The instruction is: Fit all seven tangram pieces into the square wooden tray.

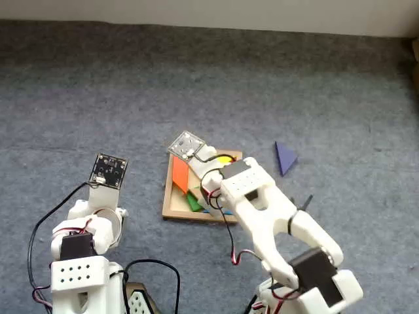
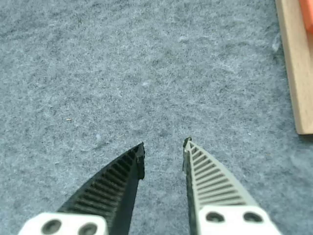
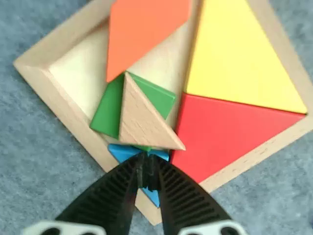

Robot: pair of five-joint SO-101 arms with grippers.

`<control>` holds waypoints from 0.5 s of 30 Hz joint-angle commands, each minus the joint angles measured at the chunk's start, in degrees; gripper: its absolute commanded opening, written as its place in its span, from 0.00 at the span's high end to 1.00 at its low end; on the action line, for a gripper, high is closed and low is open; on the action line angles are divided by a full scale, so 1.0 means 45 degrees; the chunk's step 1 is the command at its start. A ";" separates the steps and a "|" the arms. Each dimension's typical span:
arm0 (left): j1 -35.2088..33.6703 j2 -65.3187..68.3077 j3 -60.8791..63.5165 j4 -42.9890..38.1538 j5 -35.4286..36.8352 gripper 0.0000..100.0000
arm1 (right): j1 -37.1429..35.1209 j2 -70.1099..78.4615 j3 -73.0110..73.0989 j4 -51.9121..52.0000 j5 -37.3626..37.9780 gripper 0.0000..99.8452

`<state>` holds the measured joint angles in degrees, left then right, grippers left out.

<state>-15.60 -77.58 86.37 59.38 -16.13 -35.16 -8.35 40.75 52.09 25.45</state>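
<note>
Two pincers are mine, and I begin with the left pincer [image 2: 164, 146], which hangs open with its dark and pale fingers spread apart over the bare grey carpeted worktop [image 2: 122, 63], holding nothing. Just off to its right lies the square wooden tray [image 2: 293, 73], flat on the worktop, its pale rim near my left fingers but apart from them. Inside the tray, an orange parallelogram piece [image 3: 146, 34] lies along the left side, and beside it a small green piece [image 3: 105, 115] sits with a plain wooden triangle [image 3: 142, 122] lying on top of it. A large yellow triangle [image 3: 239, 58] and a red triangle [image 3: 225, 137] lie flat and touching each other, filling the other half of the tray. A blue piece [image 3: 124, 152] lies against the tray's rim, partly under the wooden triangle. My right pincer [image 3: 146, 172] hovers above that blue piece, its black fingers drawn together, tips at the wooden triangle's edge. Farthest right, a blue-violet triangle [image 1: 285, 157] lies alone on the worktop, well apart from the tray.
</note>
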 commanded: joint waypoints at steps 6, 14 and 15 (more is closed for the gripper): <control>-0.0147 -0.0166 -0.0088 -0.0215 0.0039 0.85 | 0.0733 0.0908 -0.2022 -0.0147 -0.0176 0.99; -0.0147 -0.0166 -0.0088 -0.0215 0.0039 0.85 | 0.0811 0.0967 -0.2432 -0.0166 -0.0137 0.99; -0.0147 -0.0166 -0.0088 -0.0215 0.0039 0.85 | 0.0772 0.0967 -0.2432 -0.0186 -0.0117 0.99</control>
<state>-15.60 -77.58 86.37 59.38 -16.13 -32.35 -3.69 33.19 52.09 25.10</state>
